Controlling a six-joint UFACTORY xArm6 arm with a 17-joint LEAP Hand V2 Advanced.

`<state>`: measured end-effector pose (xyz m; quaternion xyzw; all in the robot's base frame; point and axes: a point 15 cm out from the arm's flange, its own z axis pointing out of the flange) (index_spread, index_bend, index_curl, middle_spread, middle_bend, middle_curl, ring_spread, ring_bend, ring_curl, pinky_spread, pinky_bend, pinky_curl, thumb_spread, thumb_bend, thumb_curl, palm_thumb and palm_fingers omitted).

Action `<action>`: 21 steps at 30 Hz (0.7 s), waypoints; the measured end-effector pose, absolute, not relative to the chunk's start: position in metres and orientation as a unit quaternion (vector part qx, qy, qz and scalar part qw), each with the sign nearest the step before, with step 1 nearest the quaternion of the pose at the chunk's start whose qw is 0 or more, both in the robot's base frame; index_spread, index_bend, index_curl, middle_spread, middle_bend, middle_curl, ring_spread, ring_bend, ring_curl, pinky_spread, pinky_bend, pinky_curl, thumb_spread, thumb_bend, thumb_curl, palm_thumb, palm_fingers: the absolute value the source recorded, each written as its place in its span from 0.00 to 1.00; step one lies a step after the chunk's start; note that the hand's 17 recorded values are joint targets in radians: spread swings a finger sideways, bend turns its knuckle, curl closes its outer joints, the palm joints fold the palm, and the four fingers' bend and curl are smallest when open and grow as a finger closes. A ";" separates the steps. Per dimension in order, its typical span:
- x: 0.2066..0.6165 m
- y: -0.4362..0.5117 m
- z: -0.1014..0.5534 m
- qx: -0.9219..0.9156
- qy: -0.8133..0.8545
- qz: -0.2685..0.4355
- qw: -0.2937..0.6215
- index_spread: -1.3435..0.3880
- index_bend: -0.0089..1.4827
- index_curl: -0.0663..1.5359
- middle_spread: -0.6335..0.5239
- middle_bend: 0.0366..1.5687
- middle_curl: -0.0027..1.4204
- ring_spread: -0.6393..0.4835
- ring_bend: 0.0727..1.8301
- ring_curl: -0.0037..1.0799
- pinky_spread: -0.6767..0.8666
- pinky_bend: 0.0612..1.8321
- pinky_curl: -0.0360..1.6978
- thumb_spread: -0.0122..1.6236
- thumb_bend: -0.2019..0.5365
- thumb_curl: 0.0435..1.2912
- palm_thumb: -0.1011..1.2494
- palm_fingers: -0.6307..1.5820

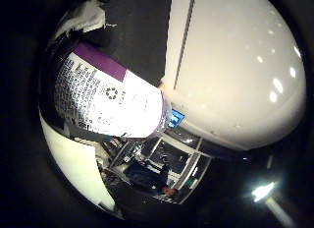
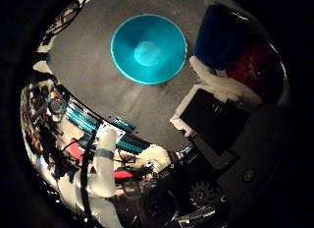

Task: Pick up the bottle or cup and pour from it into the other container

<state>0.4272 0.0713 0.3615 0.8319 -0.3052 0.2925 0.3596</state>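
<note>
A bottle [image 1: 106, 90] with a white printed label and a purple band fills much of the right little finger side palm view, close against the palm. A broad, rounded white shell is beside it. In the right thumb side palm view a teal bowl [image 2: 148, 47] stands upright on a grey table [image 2: 88, 61], some way off from the palm, and looks empty. My hand's white and black fingers [image 2: 214, 115] reach in there, one lying across a blue and red thing [image 2: 224, 36] that is held close; I cannot tell if it is part of the bottle.
Past the table's edge lie cluttered equipment and shelving [image 2: 88, 125] and a white arm part [image 2: 103, 174]. Shelves and gear [image 1: 157, 164] also show beyond the bottle in the little finger side view.
</note>
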 end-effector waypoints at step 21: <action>0.436 0.092 0.332 0.818 -0.283 0.311 0.392 0.65 0.75 0.57 0.45 0.86 0.53 0.41 0.78 0.62 0.29 0.69 0.56 0.32 0.25 0.73 0.85 0.80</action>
